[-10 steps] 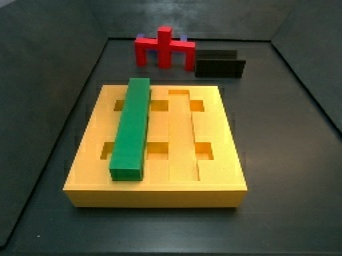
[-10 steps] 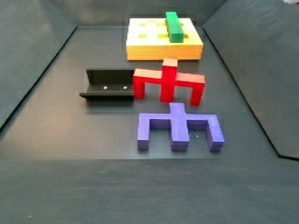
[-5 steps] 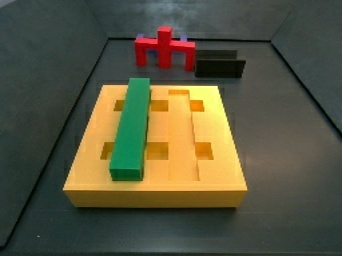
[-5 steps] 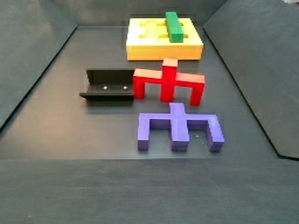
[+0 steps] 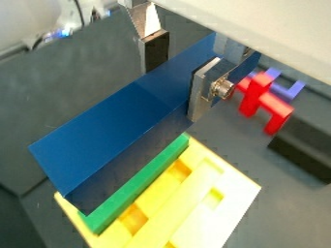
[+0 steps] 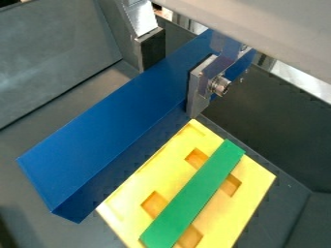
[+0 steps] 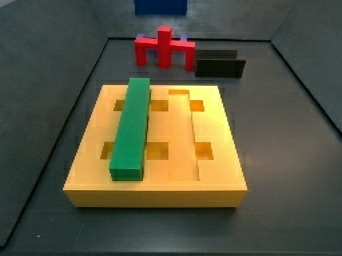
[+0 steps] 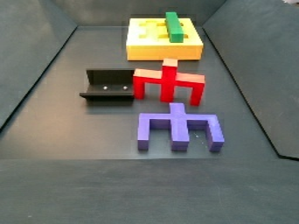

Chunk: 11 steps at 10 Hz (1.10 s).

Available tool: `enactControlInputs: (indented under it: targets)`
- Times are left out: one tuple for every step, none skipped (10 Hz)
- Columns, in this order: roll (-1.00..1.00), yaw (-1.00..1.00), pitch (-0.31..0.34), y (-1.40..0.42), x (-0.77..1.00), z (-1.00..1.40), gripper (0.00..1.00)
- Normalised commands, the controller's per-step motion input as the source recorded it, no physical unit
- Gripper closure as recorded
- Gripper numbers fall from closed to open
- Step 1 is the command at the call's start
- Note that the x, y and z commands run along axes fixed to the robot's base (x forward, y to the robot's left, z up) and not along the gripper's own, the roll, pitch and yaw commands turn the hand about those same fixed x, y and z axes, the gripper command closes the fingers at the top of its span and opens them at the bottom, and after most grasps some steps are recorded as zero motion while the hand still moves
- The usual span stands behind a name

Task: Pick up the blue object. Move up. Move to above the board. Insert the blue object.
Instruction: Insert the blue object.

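Gripper [image 5: 179,66] with the blue object [image 5: 123,131] pinched between its two silver fingers [image 5: 204,89], seen from both wrist views. Both plates press flat against the bar's long faces near the middle, so the jaws are closed on the piece rather than spread. From that grip the bar runs away from the hand as a long dark blue slab, one free end reaching out over the board [image 6: 246,205] far below.

In a side view only a small blue patch [image 7: 160,6] shows at the upper frame edge, above the red cross-shaped block [image 7: 163,47]; the gripper itself lies out of that frame, so the bar is judged to hang high over the far end of the floor (the exact height cannot be read).

Board [image 7: 214,170] with the green bar [image 7: 131,125] already seated in one lengthwise groove; a parallel groove beside it, crossed by square cut-outs, stands empty. In a wrist view the blue object's long axis [image 6: 123,131] appears roughly parallel to the green bar [image 6: 195,197], offset to one side of it.

Judged stage: carried piece lifted, not yet lowered. The coming move turns on keeping the bar's long axis parallel to the free groove, then centring it above that groove before descent. The fixture [image 7: 222,66] and a purple piece [image 8: 177,129] stand well apart from the board.
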Motion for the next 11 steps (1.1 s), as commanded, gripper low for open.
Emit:
enactControlInputs:
  targets:
    - [0.11, 0.15, -0.121, -0.42, 0.19, -0.91, 1.0]
    - [0.17, 0.11, -0.101, -0.38, 0.24, -0.86, 1.0]
    - [0.15, 0.1, -0.103, -0.28, 0.29, -0.83, 1.0]
    - [0.14, 0.07, -0.091, -0.18, 0.33, -0.71, 1.0]
    - [0.15, 0.05, -0.053, -0.11, 0.42, -0.63, 1.0]
    - [0.2, 0.02, -0.043, -0.02, 0.34, -0.74, 1.0]
    - [0.22, 0.13, -0.023, 0.0, 0.21, -0.73, 1.0]
    - [0.17, 0.1, -0.021, 0.0, 0.27, -0.67, 1.0]
    - [0.16, 0.03, -0.01, 0.0, 0.16, -0.65, 1.0]
    - [0.21, 0.01, 0.0, 0.0, 0.15, -0.61, 1.0]
    - [0.24, 0.0, 0.0, 0.0, 0.09, -0.58, 1.0]
